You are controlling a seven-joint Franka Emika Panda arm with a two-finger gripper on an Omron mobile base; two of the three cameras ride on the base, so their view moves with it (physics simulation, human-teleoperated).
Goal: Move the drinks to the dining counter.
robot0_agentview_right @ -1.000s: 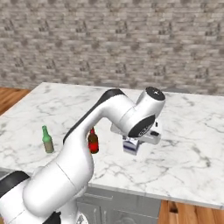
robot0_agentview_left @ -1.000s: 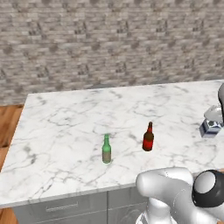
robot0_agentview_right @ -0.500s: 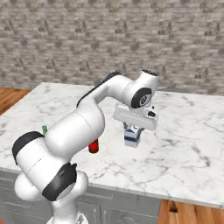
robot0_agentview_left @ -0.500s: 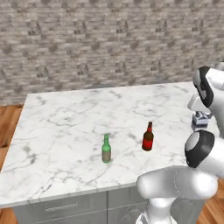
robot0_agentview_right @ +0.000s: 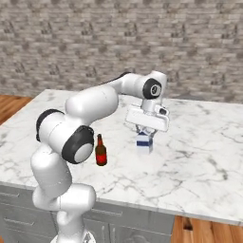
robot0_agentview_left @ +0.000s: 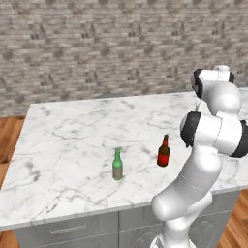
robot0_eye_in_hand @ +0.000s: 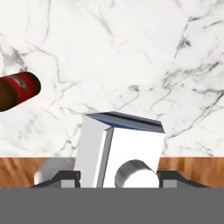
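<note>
My gripper (robot0_agentview_right: 145, 134) points down at the white marble bench (robot0_agentview_right: 199, 161). In the right base view it sits right over the small blue-and-white milk carton (robot0_agentview_right: 144, 143), which it holds up off the bench. In the hand view I see the milk carton (robot0_eye_in_hand: 120, 151) from close up, with its round cap near me. One dark finger tip (robot0_eye_in_hand: 65, 177) is on each side of it, pressed close against its walls. So my gripper is closed on the carton.

The left base view hides the carton behind my arm. It shows the green glass bottle (robot0_agentview_left: 117, 165), which stands upright near the front edge of the bench. The red-brown beer bottle (robot0_agentview_left: 163, 152) stands upright just beside it.

In the right base view the beer bottle (robot0_agentview_right: 100, 151) is near the carton, to the left in that view, and my arm does not cover it. The hand view shows a bit of that bottle (robot0_eye_in_hand: 17, 90) at its left edge.
</note>
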